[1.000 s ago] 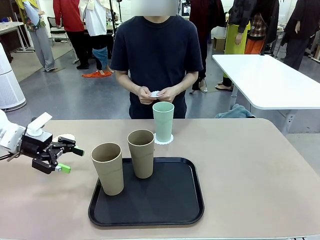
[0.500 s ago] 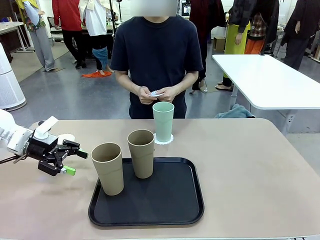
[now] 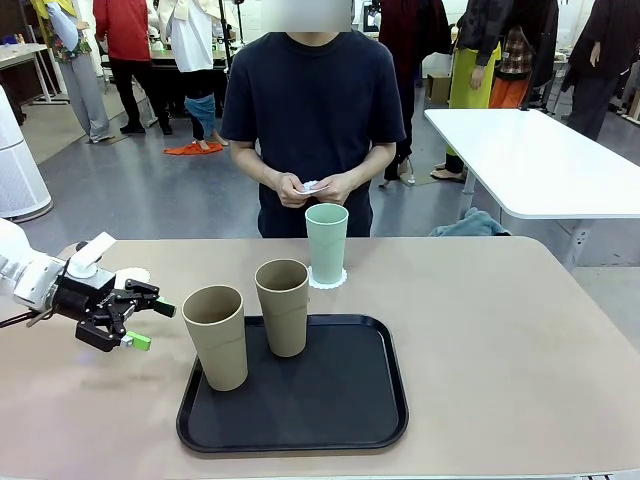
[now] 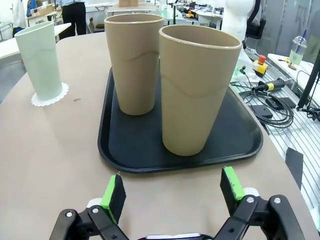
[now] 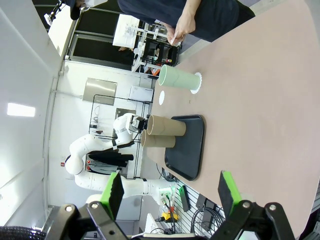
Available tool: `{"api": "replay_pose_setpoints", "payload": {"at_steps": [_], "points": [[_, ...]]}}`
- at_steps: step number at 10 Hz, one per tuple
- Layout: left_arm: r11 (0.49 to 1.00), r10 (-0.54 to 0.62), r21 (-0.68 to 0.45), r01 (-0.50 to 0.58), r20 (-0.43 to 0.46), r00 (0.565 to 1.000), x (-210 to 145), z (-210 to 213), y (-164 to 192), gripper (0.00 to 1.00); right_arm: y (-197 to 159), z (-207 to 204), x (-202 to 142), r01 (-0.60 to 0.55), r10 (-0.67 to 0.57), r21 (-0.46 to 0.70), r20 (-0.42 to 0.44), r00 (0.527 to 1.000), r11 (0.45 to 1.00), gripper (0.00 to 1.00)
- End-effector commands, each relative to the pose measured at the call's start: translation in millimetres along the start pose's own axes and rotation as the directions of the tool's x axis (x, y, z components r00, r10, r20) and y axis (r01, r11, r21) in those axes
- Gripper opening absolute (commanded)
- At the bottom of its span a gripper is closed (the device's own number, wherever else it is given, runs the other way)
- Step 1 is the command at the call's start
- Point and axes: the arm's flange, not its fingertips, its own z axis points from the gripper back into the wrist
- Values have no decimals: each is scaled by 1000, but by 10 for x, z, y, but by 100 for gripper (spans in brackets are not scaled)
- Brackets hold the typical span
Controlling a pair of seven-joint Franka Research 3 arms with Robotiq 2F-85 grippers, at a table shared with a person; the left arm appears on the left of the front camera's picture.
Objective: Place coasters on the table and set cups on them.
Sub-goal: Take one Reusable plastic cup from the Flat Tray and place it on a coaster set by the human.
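Left jaws nearer tan cup point(image 3: 216, 338); spread.

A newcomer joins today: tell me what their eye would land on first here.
Two tan cups stand on the black tray at mid-table, with the left gripper, jaws open, level with them on the tray's left. Beyond the tray, the mint cup sits on a lacy coaster.

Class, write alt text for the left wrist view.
A near tan cup and a far tan cup stand on a black tray before the open left gripper. A mint cup sits on a lacy white coaster on the beige table.
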Motion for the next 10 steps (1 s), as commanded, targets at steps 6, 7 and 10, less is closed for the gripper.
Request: {"api": "replay_pose_setpoints", "payload": {"at_steps": [6,7,10], "points": [[991,-127,-40,131,95,987,85,-344,-156,100,-9,-4,-6,0,0,8,3,1000,1000,100],[990,-131,-32,135,94,987,76,-431,-132,100,-9,-4,-6,0,0,8,3,1000,1000,100],[992,-119,-36,123,95,988,115,-610,-54,100,-9,-4,-6,0,0,8,3,1000,1000,100]]}}
